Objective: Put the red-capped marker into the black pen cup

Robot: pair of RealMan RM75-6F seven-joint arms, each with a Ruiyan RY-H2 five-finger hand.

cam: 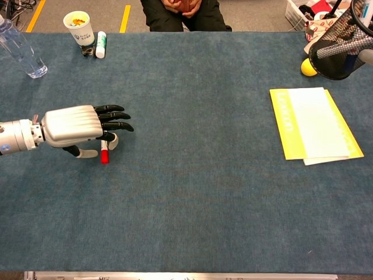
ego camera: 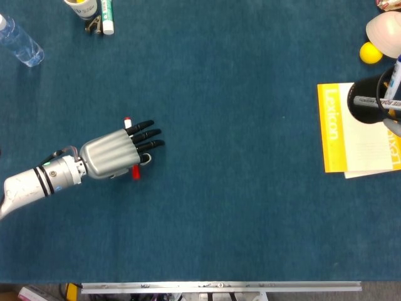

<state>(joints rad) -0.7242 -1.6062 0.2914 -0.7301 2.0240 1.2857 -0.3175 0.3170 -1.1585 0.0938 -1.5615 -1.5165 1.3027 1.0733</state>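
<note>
Blue-carpeted tabletop (ego camera: 238, 188), seen from above and from the chest. At the left, the left hand (ego camera: 113, 154), silver-backed with black fingers (ego camera: 145, 133), palm down over the red-capped marker (ego camera: 135, 172); marker lying flat on the tabletop, its red cap poking out at the near edge of the hand and its other end showing beyond the fingers. From the chest view, fingers stretched forward above the marker (cam: 104, 153), thumb curled low beside it; whether any finger truly clasps or merely touches it cannot be told. At the far right, the black pen cup (ego camera: 369, 100), a mesh cup with pens inside, raised above the tabletop and held at the frame edge, only a pale sliver of the right hand (ego camera: 390, 128) showing at its side, its grip mostly cut off; in the chest view the cup (cam: 338, 52) tilted at the top right corner. Marker and cup well apart, at opposite sides. Below the cup, a yellow book (ego camera: 341, 135) lying flat with paper on top. Just beyond it, a yellow ball (ego camera: 371, 52). At the far left corner, a clear water bottle (ego camera: 20, 42), a paper cup (cam: 78, 27), and a green-and-white stick (ego camera: 107, 15) beside it. Across the tabletop in the chest view, a seated person (cam: 183, 13) in dark clothes.
</note>
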